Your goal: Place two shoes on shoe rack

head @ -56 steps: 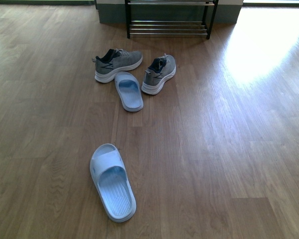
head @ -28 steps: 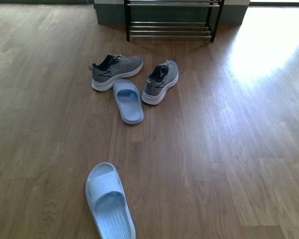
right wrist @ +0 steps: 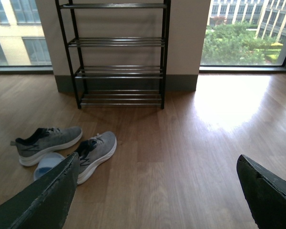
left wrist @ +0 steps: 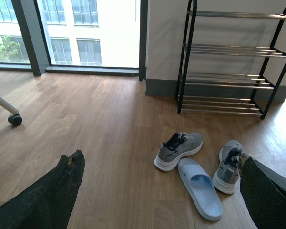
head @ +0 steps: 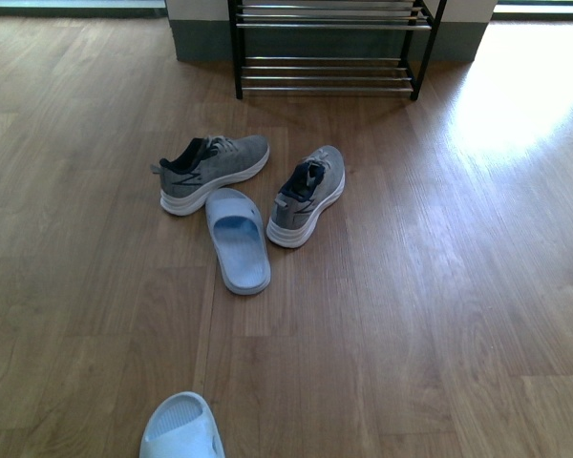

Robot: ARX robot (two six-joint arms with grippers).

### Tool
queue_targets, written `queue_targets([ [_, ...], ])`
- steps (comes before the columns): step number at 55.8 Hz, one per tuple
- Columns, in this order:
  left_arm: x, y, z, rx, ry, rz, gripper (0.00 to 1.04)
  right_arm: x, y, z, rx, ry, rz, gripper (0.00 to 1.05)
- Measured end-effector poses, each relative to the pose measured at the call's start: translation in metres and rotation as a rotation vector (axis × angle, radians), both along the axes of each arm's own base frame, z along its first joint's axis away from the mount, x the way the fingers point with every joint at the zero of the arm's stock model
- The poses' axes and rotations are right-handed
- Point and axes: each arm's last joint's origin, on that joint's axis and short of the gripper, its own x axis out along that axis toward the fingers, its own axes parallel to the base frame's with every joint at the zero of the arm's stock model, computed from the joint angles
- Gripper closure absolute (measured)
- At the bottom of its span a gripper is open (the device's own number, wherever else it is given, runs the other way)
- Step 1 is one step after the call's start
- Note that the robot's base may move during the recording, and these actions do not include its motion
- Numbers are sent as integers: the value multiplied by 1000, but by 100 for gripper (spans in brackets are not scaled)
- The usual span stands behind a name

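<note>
In front of the shoe rack (head: 327, 88), on the wooden floor (head: 439, 286), a short way out from its lowest tier: the two shoes (right wrist: 47, 143), both upright on their white soles, neither on a tier yet. First sneaker (head: 213, 172) out from the rack's left-side post, turned crosswise, toe angled toward the rack, navy collar at the end farther from it. Second sneaker (head: 307, 196) out from the rack's middle, toe pointing at the rods, heel away. Near each other but apart. Between their heels, on the side away from the rack, a pale blue slide (head: 237, 239), its near end just beside the first sneaker's sole; contact there impossible to tell. Much farther from the rack, at the lower edge of the front view, part of another slide (head: 181, 431), well apart from the rest.

From the wrist views: rack against a pale wall (right wrist: 181, 43), black frame, four tiers of silver rods, windows (left wrist: 86, 28) to either side. Left gripper (left wrist: 159, 157) above the floor, well back from the rack, dark fingers (left wrist: 52, 195) spread wide, holding nothing. Right gripper (right wrist: 157, 159) likewise well back from the rack, fingers (right wrist: 43, 200) wide apart, holding nothing. Well apart from the rack, near a window, a small caster wheel (left wrist: 15, 119)
</note>
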Motion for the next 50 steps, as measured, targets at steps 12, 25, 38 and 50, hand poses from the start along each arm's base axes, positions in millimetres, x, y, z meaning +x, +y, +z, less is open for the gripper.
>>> queue_targets([
  [12,0,0,0,0,0,0,9,0,0,0,0,0,0,9],
  [25,0,0,0,0,0,0,9,0,0,0,0,0,0,9],
  [38,0,0,0,0,0,0,9,0,0,0,0,0,0,9],
  [50,0,0,0,0,0,0,9,0,0,0,0,1,0,9],
])
